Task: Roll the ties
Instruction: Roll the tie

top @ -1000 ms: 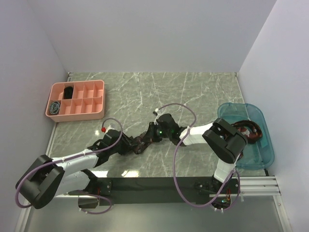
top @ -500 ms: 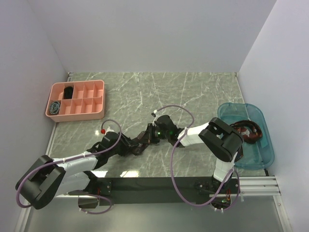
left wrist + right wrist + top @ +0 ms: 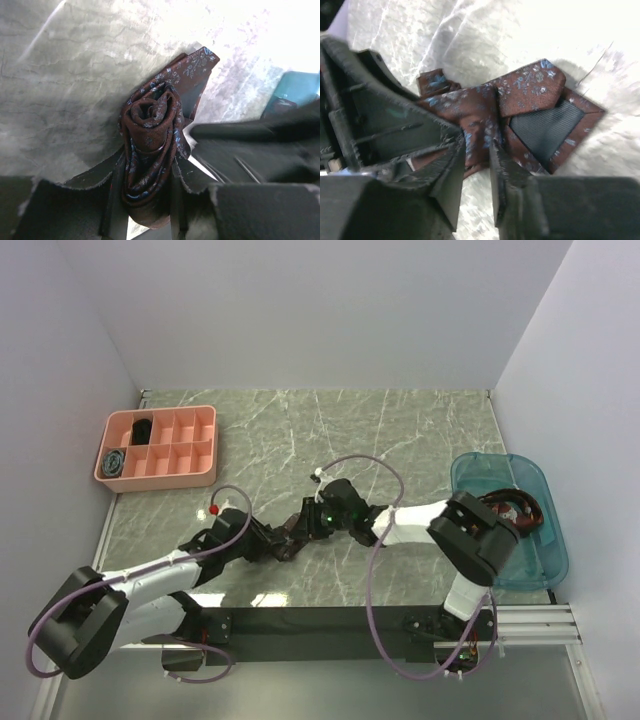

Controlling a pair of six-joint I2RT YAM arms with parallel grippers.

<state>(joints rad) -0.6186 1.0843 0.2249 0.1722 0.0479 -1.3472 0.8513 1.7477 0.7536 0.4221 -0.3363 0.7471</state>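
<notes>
Coil of maroon patterned fabric tie (image 3: pixel 150 135), clamped in my left gripper (image 3: pixel 147 170), lies well right of the pink plastic divided tray (image 3: pixel 155 483), away from the grey marble table (image 3: pixel 400 430) edges. My right gripper (image 3: pixel 477 150) straddles its loose fold, jaws narrowly apart; whether they pinch, I cannot tell.

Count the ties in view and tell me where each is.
4. A maroon coil at mid-table; a black coil and a grey-blue coil in the pink organizer; a maroon tie in the teal bin, where more may be hidden.
</notes>
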